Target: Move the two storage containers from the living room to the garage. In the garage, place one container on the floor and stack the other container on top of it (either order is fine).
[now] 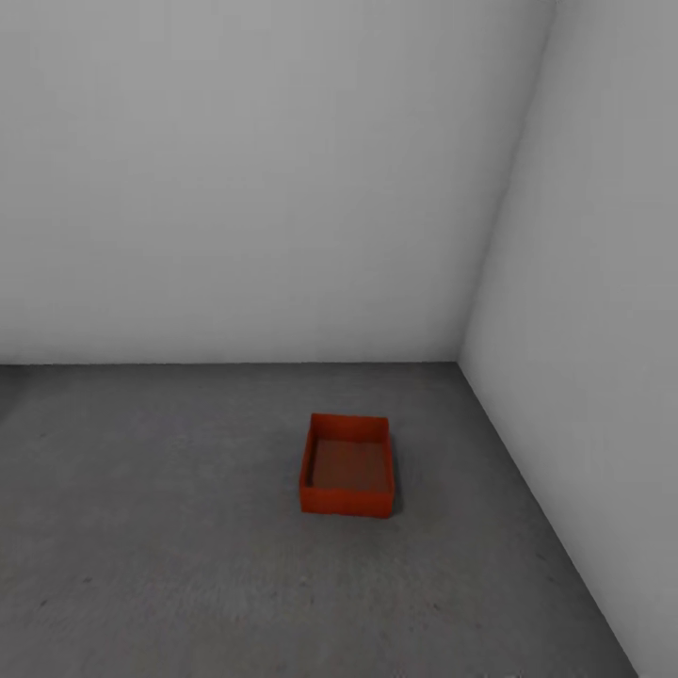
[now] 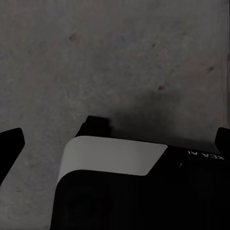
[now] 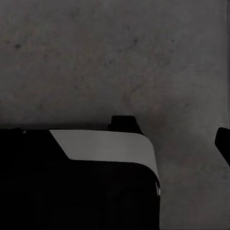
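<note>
Head view: one red-orange storage container sat upright and open-topped on the dark grey concrete floor, near the corner where the back wall met the right-hand wall. It stood well apart from both walls, slightly closer to the right-hand one, and its inside appeared empty. Left wrist view: the camera looked down on speckled concrete; the robot's black-and-white base took up the lower part of the picture, with a soft shadow on the concrete beside it. The dark fingertips of the left gripper showed at opposite edges of the picture, wide apart, with nothing between them, so the jaws stood spread and held nothing. Right wrist view: concrete again, with the base's black body and white panel below. Only one dark fingertip was visible at the edge; the other was lost against the black body, so I could not tell whether the right gripper was spread or closed.
</note>
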You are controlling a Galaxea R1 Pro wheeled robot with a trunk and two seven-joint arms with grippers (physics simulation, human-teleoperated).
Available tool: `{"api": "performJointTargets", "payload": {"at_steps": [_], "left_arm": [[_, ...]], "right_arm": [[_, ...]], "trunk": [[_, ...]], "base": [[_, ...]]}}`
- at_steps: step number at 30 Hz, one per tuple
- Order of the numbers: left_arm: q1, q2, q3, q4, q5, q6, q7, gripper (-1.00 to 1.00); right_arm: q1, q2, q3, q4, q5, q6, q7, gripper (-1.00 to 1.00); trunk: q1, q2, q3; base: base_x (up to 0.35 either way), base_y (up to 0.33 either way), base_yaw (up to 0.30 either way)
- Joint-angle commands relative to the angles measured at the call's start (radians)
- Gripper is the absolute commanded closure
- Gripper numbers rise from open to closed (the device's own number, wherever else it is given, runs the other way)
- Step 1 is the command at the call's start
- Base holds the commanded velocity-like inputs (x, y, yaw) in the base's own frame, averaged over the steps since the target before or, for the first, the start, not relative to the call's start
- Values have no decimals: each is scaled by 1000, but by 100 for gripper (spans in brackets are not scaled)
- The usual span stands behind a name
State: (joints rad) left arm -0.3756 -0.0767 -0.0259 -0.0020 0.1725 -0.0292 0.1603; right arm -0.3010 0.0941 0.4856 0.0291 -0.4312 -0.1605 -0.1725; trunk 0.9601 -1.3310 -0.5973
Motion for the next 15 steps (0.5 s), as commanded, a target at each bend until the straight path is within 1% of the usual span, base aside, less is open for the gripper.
{"api": "performJointTargets", "payload": {"at_steps": [1,15], "left_arm": [[-1,0,-3,0,9,-3,2,-100],[0,-3,-3,0,9,-3,2,-100]], "right_arm": [[-1,1,8,3,-9,-5,-1,-100],[-1,2,8,3,-9,-5,-1,-100]], "trunk": [[-4,7,2],[-58,105,46]], "base": [[0,0,-244],[0,0,-245]]}}
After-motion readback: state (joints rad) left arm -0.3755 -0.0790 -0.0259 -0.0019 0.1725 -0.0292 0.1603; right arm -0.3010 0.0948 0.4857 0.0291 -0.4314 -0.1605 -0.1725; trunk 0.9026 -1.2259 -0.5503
